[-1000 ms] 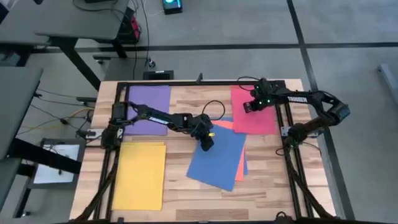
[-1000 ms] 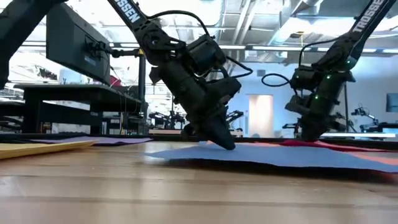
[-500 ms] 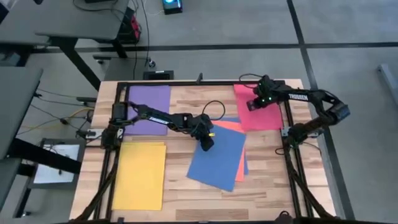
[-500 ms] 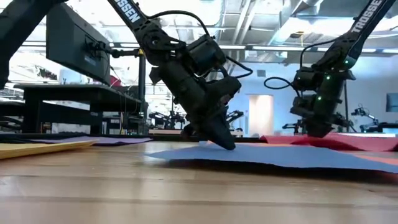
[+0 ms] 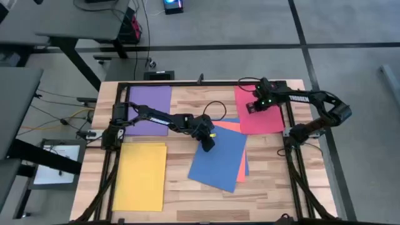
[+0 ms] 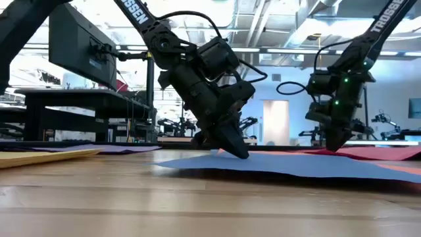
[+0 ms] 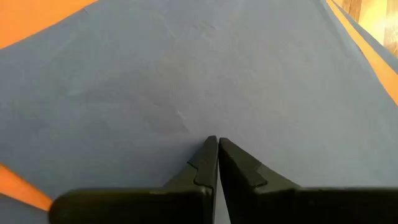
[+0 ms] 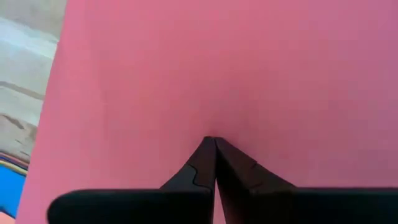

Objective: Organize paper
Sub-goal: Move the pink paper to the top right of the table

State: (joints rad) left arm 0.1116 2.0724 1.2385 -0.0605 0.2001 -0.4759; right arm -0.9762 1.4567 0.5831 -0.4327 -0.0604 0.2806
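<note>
We look straight down on a pale wooden plank tabletop (image 5: 181, 103) framed by black rails, with two dark arms reaching in from either side.

The largest sheet showing is a thin yellow rectangular paper (image 5: 140, 175) lying flat at the near left corner, with another yellow edge just peeking from beneath it. Next comes a thin blue rectangular paper (image 5: 219, 159), turned at an angle near the middle of the tabletop. It lies over a salmon-orange rectangular sheet (image 5: 241, 166), of which only narrow strips show along its edges. A pink-red rectangular sheet (image 5: 259, 119) lies at the far right, slightly askew, its near corner beside the blue stack. A purple rectangular sheet (image 5: 150, 103) lies flat at the far left, partly under the left arm.

The left end effector (image 5: 208, 143) presses down on the far left corner of the blue paper. In the left wrist view we see its two dark fingers closed together, tips touching (image 7: 217, 142), with nothing gripped between them and only blue paper beneath. From table height, its tip (image 6: 240, 155) meets the blue sheet (image 6: 289, 164).

The right end effector (image 5: 252, 107) rests on the far part of the pink-red sheet. In the right wrist view its fingers are likewise closed tip to tip (image 8: 213, 140), gripping nothing, pointing down onto the pink-red surface (image 8: 249, 68).
</note>
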